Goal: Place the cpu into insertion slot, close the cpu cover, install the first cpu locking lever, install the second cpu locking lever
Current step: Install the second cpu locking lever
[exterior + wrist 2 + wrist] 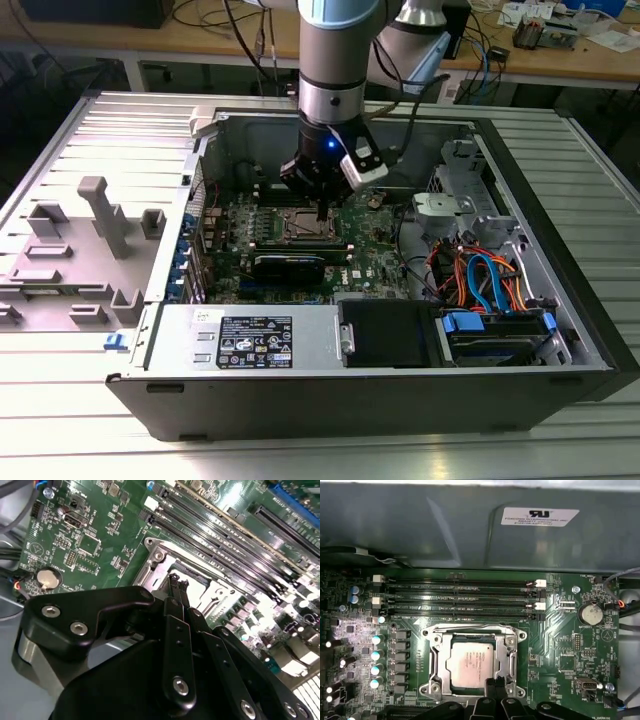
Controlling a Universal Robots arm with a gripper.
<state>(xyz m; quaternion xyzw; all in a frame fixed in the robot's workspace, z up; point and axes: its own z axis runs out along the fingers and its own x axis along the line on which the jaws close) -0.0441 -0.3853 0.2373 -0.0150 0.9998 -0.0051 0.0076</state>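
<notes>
- The chip (470, 664) sits in the socket (436, 652), with the metal cover frame (506, 650) closed over it.
- The gripper (176, 582) hovers at the socket's edge, fingers (172, 587) pressed together, holding nothing.

Cpu (470, 664) seated in insertion slot (435, 662), cpu cover (507, 652) closed.

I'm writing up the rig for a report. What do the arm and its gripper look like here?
In the exterior view the arm is a thick round column: pale blue band on top, silver-grey metal below, then a black wrist with a small blue light. A white box sits at the wrist and dark cables trail behind. The gripper is black, built of jointed links held with silver screws, narrowing to slim fingers.
</notes>
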